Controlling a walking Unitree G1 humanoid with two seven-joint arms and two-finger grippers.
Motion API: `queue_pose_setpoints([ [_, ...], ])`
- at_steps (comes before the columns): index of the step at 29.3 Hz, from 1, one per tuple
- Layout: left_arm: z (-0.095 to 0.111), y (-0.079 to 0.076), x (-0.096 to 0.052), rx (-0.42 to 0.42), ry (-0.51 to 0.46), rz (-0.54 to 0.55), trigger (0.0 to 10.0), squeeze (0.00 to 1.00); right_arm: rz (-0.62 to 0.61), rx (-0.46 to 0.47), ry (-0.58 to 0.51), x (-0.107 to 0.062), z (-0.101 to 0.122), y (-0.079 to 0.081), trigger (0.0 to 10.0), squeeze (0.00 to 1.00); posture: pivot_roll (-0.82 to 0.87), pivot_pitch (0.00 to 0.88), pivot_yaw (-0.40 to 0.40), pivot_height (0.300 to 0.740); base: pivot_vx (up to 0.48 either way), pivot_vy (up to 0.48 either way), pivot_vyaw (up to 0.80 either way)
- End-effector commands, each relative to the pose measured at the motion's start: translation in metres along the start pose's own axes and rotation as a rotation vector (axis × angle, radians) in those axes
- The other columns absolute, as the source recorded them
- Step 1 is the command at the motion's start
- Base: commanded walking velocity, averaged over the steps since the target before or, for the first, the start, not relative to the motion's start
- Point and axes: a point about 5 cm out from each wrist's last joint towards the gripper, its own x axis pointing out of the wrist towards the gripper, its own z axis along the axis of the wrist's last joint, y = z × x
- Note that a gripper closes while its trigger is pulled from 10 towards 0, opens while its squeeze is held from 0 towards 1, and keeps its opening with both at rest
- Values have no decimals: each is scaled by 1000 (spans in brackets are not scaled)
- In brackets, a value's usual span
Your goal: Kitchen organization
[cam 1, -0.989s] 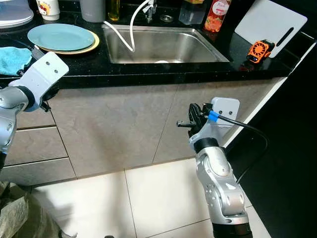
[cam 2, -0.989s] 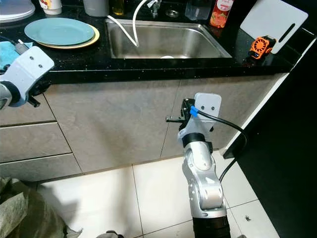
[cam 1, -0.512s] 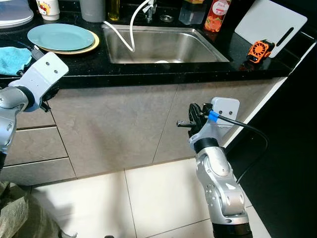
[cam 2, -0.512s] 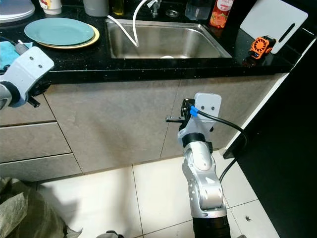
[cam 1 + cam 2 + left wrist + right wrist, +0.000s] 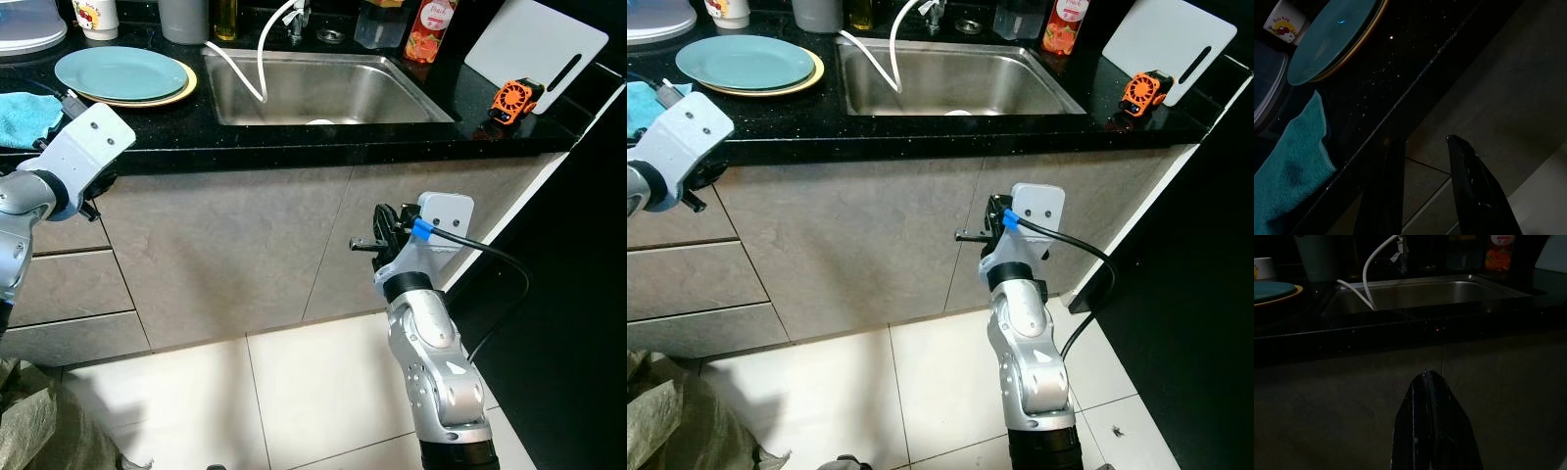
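A teal plate [image 5: 122, 71] rests on a yellow plate on the black countertop [image 5: 294, 142], left of the steel sink [image 5: 387, 98]. A teal cloth [image 5: 24, 116] lies at the counter's left end. My left gripper [image 5: 1422, 142] is open and holds nothing; it hovers at the counter's front edge just below the cloth and plates. My right gripper [image 5: 367, 243] is shut with nothing in it, held low in front of the grey cabinet door under the sink, pointing toward the cabinet. In the right wrist view its fingers [image 5: 1426, 396] are pressed together.
A white hose [image 5: 257, 69] hangs into the sink. An orange bottle [image 5: 431, 29], a white cutting board [image 5: 534, 44] and an orange-black gadget [image 5: 514, 98] sit to the right. A mug [image 5: 95, 17] stands at the back left. A crumpled bag [image 5: 39, 431] lies on the white floor tiles.
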Motion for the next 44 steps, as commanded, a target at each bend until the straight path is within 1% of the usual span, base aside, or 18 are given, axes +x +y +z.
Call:
queue_pose_setpoints([
  [1, 1, 0, 0, 2, -6, 0, 10000, 0, -2, 6, 27, 0, -5, 1, 10000, 0, 250, 92, -88, 740, 0, 0, 0],
  [8, 3, -1, -1, 3, -9, -1, 10000, 0, -11, 1, 32, -3, -5, -4, 10000, 0, 250, 103, -103, 740, 0, 0, 0],
  [26, 5, -2, 3, -23, -6, 1, 10000, 0, 15, 2, 29, 1, -4, 1, 10000, 0, 234, 89, -112, 740, 0, 0, 0],
  [28, 12, 2, 6, -24, -50, 38, 10000, 0, 15, 3, 27, 2, -3, 1, 10000, 0, 234, 89, -112, 740, 0, 0, 0],
  [30, 37, 9, 7, -147, -217, 119, 10000, 0, 14, 5, 24, 2, -2, 1, 10000, 0, 231, 87, -111, 740, 0, 0, 0],
  [31, 57, 14, 7, -376, -336, 148, 10000, 0, 12, 6, 23, 2, -2, 1, 10000, 0, 231, 87, -107, 740, 0, 0, 0],
  [32, 57, 14, 7, -376, -336, 148, 10000, 0, 12, 6, 23, 2, -2, 1, 10000, 0, 231, 87, -107, 740, 0, 0, 0],
  [33, 73, 16, 6, -571, -426, 138, 10000, 0, 11, 7, 23, 2, -2, 1, 10000, 0, 231, 90, -106, 740, 0, 0, 0],
  [34, 81, 18, 5, -654, -465, 128, 10000, 0, 10, 8, 23, 2, -2, 1, 10000, 0, 231, 90, -106, 740, 0, 0, 0],
  [35, 81, 18, 5, -654, -465, 128, 10000, 0, 10, 8, 23, 2, -2, 1, 10000, 0, 231, 90, -106, 740, 0, 0, 0],
  [36, 90, 15, 6, -795, -495, 70, 10000, 0, 9, 8, 24, 2, -2, 1, 10000, 0, 235, 90, -105, 740, 0, 0, 0],
  [37, 106, 5, 7, -947, -519, -61, 10000, 0, 7, 10, 24, 2, -3, 1, 10000, 0, 234, 90, -99, 740, 0, 0, 0],
  [38, 106, 5, 7, -947, -519, -61, 10000, 0, 7, 10, 24, 2, -3, 1, 10000, 0, 234, 90, -99, 740, 0, 0, 0],
  [40, 119, -10, 8, -1024, -516, -155, 10000, 0, 7, 11, 23, 2, -2, 1, 10000, 0, 232, 90, -97, 740, 0, 0, 0],
  [41, 126, -22, 11, -1205, -532, -276, 10000, 0, 5, 12, 22, 2, -2, 1, 10000, 0, 231, 90, -96, 740, 0, 0, 0],
  [42, 136, -39, 14, -1318, -521, -408, 10000, 0, 2, 16, 20, 2, -2, 1, 10000, 0, 228, 89, -96, 740, 0, 0, 0],
  [43, 144, -50, 14, -1383, -512, -504, 10000, 0, -1, 18, 18, 2, -1, 1, 10000, 0, 228, 89, -96, 740, 0, 0, 0],
  [44, 144, -50, 14, -1383, -512, -504, 10000, 0, -1, 18, 18, 2, -1, 1, 10000, 0, 228, 89, -96, 740, 0, 0, 0],
])
